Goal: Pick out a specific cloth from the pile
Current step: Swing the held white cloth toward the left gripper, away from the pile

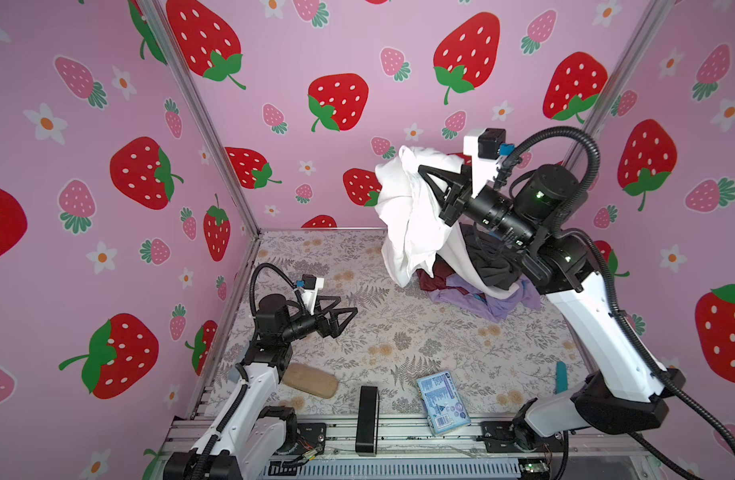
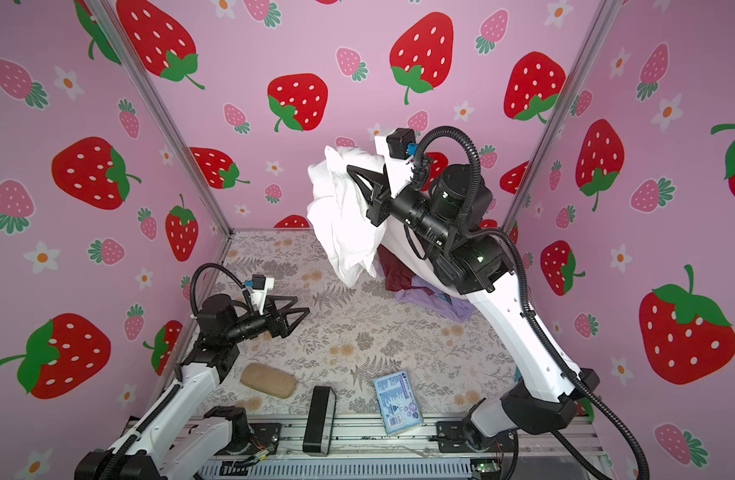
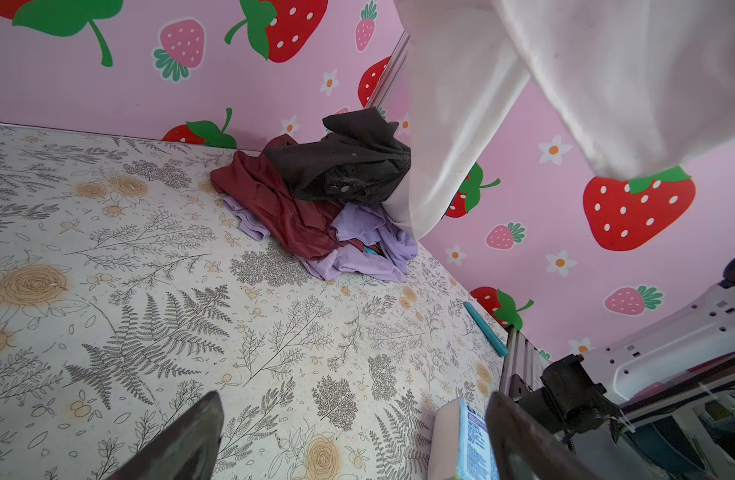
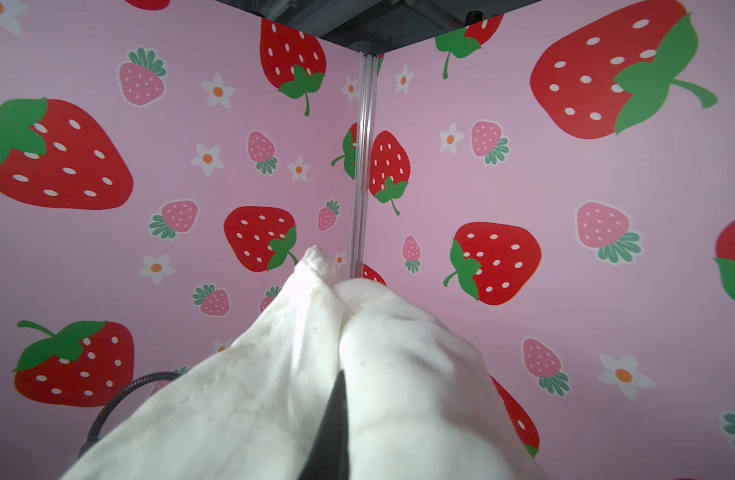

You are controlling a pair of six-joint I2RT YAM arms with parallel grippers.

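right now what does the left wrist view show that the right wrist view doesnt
Only the left wrist view shows the pile on the table, dark grey on maroon and lilac, plus a teal stick and a blue packet. Only the right wrist view shows the white cloth bunched over a dark finger. Both show the cloth and strawberry walls.

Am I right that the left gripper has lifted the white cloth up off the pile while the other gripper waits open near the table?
Not quite: the right gripper holds the white cloth above the pile, as both top views show. The left gripper is the one waiting open near the table.
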